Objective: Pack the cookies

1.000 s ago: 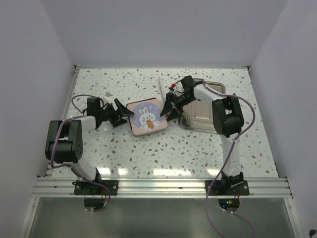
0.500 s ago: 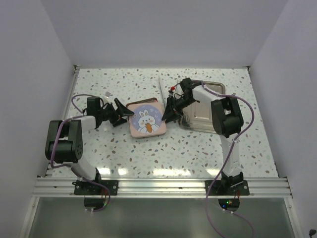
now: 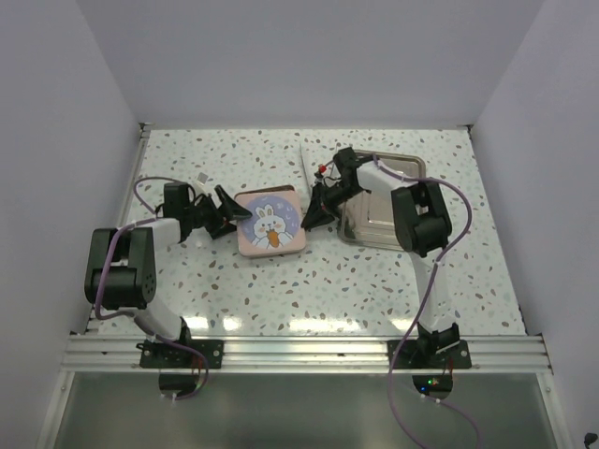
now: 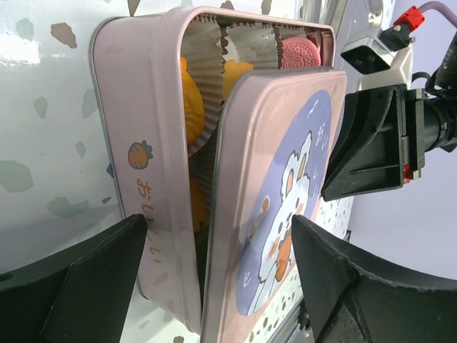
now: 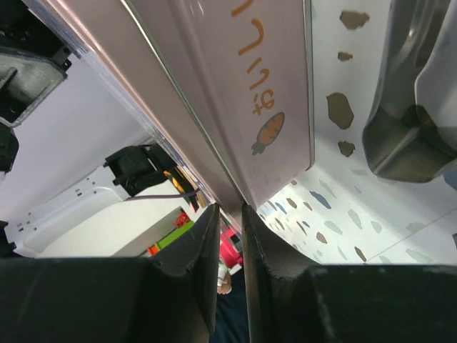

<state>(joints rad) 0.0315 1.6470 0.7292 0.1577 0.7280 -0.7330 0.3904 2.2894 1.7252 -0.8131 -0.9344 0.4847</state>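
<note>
A pink tin point(image 3: 245, 241) sits mid-table. Its bunny-printed lid point(image 3: 270, 221) lies askew over it. In the left wrist view the tin base point(image 4: 139, 136) is partly uncovered beside the lid point(image 4: 282, 179). Orange cookies point(image 4: 193, 107) and a pink cookie point(image 4: 296, 51) sit inside in white paper cups. My left gripper point(image 3: 228, 213) is open, its jaws wide on either side of the tin's left end point(image 4: 221, 286). My right gripper point(image 3: 315, 211) is shut on the lid's right rim point(image 5: 230, 214), next to the base's carrot-printed wall point(image 5: 268, 107).
A silver metal tray point(image 3: 393, 201) lies right of the tin, under the right arm, and shows in the right wrist view point(image 5: 418, 86). A thin white sheet edge point(image 3: 304, 161) lies behind the tin. A small white scrap point(image 3: 202, 177) lies at the far left.
My right gripper has slid the lid partly off the tin, so the lid covers less of the base. The left gripper has stayed in place.
</note>
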